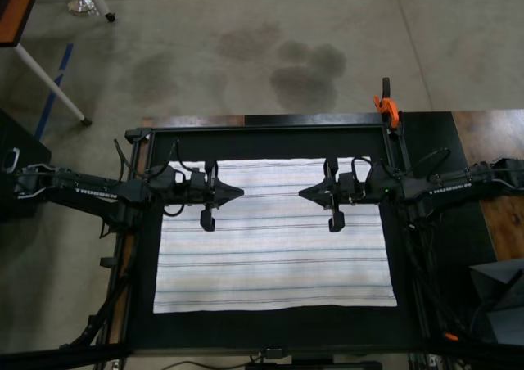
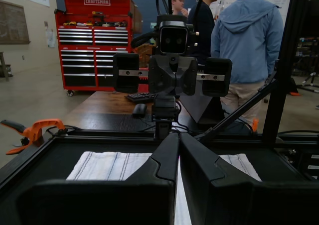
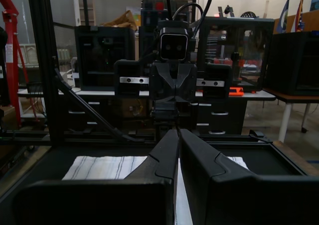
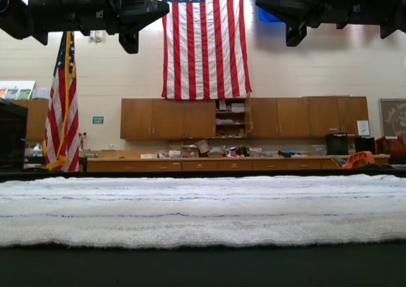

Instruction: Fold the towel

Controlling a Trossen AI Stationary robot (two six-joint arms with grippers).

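Note:
The towel (image 1: 274, 255) is white with thin dark stripes and lies spread flat on the black mat (image 1: 270, 325). My left gripper (image 1: 240, 192) comes in from the top view's left and hangs above the towel's far part, shut and empty. My right gripper (image 1: 302, 194) faces it from the top view's right, also shut and empty. A gap of towel lies between their tips. In the left wrist view the shut left gripper (image 2: 177, 137) points over the towel (image 2: 107, 165) at the other arm. The right wrist view mirrors this, the right gripper (image 3: 177, 131) over the towel (image 3: 104, 168). In the exterior view both hang well above the towel (image 4: 203, 211).
A black frame (image 1: 262, 128) borders the mat, with an orange clamp (image 1: 386, 104) at its far right corner in the top view. A wooden table (image 1: 491, 141) stands beyond the right arm. People (image 2: 251, 41) stand behind it by a red tool chest (image 2: 92, 36).

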